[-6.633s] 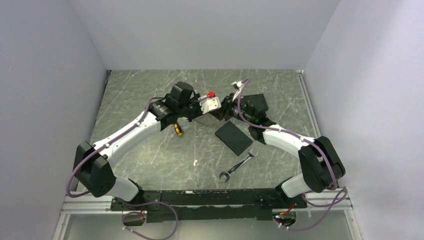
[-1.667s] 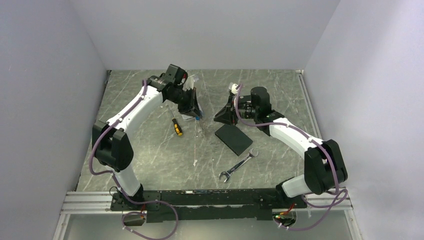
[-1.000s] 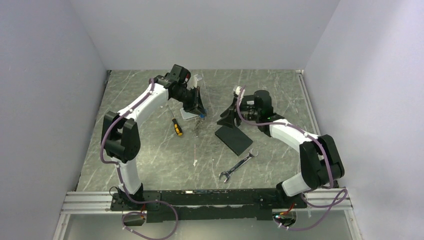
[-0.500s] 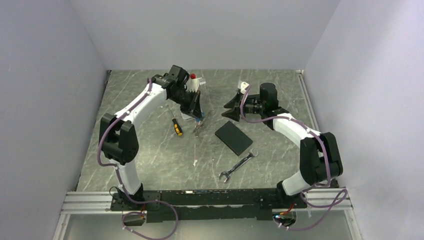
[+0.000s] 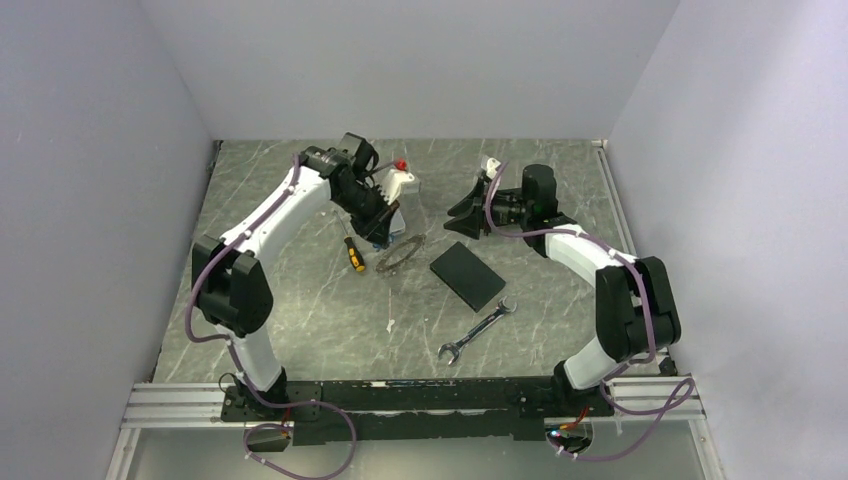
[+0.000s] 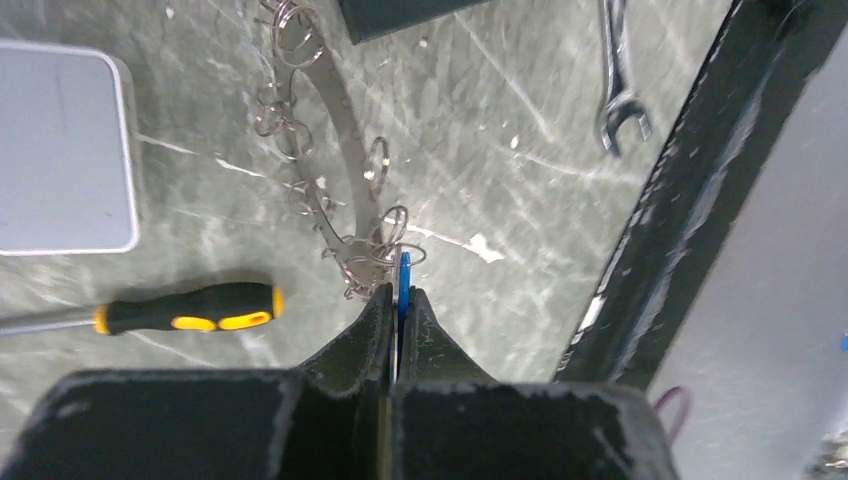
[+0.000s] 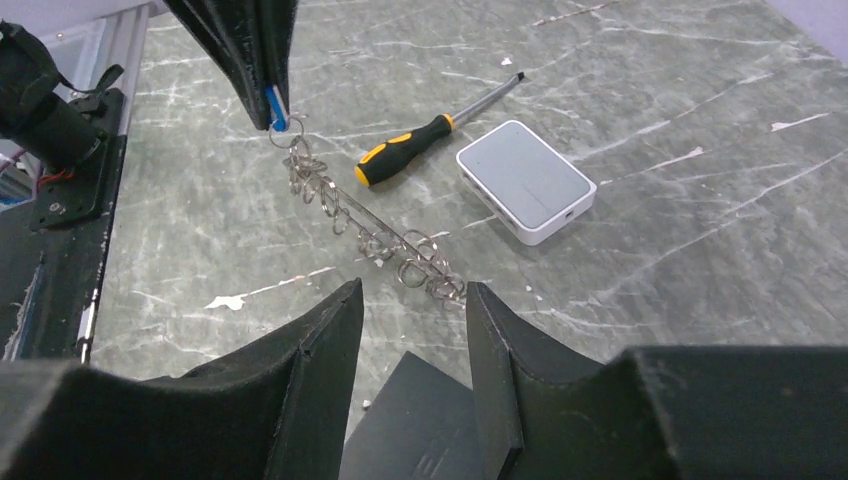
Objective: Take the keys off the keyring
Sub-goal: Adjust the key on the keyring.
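One keyring (image 5: pixel 400 252), now flatter; one wrench (image 5: pixel 477 328)

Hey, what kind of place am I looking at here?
Probably a robot test cell: plain walls box in a marbled table, two arms are bolted to a rail, and a wrench and screwdriver lie about.

Robotics laboratory test cell. Plain grey partition walls (image 5: pixel 400 70) enclose a marbled tabletop (image 5: pixel 300 310); an aluminium extrusion rail (image 5: pixel 180 410) at its near edge carries two bolted arms with exposed purple cabling (image 5: pixel 354 432).
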Controlling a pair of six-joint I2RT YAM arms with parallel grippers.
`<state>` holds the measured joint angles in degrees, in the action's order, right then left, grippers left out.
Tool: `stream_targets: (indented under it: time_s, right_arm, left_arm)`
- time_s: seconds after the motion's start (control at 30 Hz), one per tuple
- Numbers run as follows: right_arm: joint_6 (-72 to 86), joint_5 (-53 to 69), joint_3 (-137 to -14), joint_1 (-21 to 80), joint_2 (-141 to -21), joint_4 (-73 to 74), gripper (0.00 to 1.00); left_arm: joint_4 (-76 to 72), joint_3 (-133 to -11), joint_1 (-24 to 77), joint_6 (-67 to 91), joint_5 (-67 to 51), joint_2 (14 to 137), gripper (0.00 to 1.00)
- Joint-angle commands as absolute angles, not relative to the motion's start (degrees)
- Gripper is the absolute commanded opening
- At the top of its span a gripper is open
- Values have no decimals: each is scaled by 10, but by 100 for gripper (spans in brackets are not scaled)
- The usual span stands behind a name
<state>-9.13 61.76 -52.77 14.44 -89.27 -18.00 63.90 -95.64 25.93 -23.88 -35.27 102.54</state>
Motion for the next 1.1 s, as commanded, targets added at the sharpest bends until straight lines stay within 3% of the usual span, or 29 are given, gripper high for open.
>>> stream_targets:
  time_s: [0.0,0.5,0.73,1.07]
  right_arm:
    - [-49,647,-532,143,-902,-241,45]
    - [-96,671,-492,181,-879,-237,45]
    - [-169,643,-475,242,-856,-196,45]
    - [-133,667,-483,276,-877,-258,46]
  left_arm:
    - [665,-960,299,-406,-299,974,0]
    - [571,-827,378,-663,-240,852,0]
    - [530,-753,389,-771,-272,779,0]
    - [471,-665,396,-888,-307,702,0]
